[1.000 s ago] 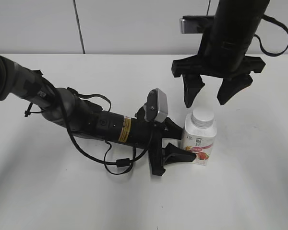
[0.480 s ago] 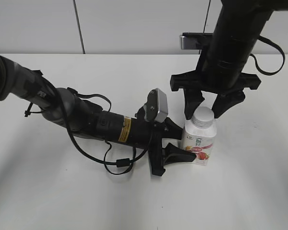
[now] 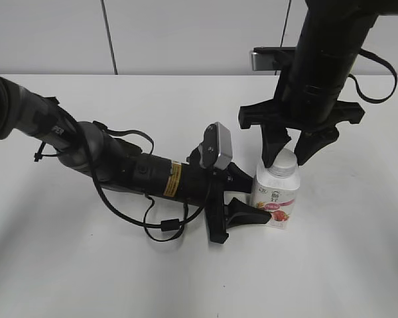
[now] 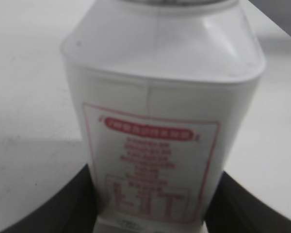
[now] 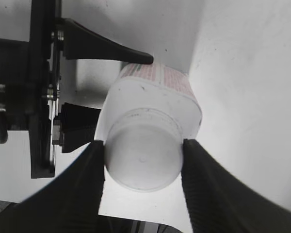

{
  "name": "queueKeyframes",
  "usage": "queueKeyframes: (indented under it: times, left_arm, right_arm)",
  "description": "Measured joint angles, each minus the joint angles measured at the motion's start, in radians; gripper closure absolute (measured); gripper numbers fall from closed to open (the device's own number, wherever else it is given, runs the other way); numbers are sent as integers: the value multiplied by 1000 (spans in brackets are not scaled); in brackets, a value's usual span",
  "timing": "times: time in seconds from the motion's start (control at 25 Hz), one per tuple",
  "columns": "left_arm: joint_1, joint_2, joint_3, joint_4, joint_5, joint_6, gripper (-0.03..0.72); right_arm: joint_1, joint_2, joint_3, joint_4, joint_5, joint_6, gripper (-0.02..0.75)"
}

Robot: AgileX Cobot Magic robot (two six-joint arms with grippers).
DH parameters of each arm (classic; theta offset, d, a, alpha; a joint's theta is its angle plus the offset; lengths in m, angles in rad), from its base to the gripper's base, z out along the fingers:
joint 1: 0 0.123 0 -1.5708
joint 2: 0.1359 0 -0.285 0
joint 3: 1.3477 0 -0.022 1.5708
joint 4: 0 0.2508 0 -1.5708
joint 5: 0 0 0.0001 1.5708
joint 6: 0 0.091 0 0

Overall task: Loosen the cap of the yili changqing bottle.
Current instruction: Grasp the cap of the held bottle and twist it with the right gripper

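Note:
The yili changqing bottle (image 3: 276, 201) stands upright on the white table, pink-red fruit label facing front. My left gripper (image 3: 255, 195) reaches in from the left and is shut on the bottle's lower body. The left wrist view shows the bottle (image 4: 160, 97) close up between the two dark fingers of the left gripper (image 4: 155, 216). The white cap (image 3: 284, 163) sits on the neck. My right gripper (image 3: 290, 155) comes straight down from above, with a finger pressed against each side of the cap. The right wrist view shows the cap (image 5: 143, 154) between the fingers of the right gripper (image 5: 143, 162), with the bottle's shoulder (image 5: 165, 92) beyond.
The left arm (image 3: 119, 165) lies low across the table with loose cables (image 3: 162, 225) beside it. The right arm (image 3: 325, 59) hangs down over the bottle. The left gripper's fingers (image 5: 82, 87) show in the right wrist view. A grey wall (image 3: 186, 33) bounds the table's far edge.
My right gripper has come down from above and right of the bottle onto the cap, and its fingers have drawn in against it. The left arm and bottle have not moved.

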Motion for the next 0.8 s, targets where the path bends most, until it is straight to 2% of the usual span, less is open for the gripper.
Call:
queueKeyframes:
  times: [0.2,0.4,0.48,0.8]
  left_arm:
    - [0,0,0,0,0,0,298]
    - [0,0,-1,0,0,0,298]
    - [0,0,-1,0,0,0,298]
    - [0,0,-1,2,1,4,298]
  right_arm:
    - [0,0,0,-8,5,-32,351]
    - [0,0,0,-14,5,-216,351]
    - [0,0,0,-15,5,-340,351]
    - [0,-2,-1,-20,2,-1068,351]
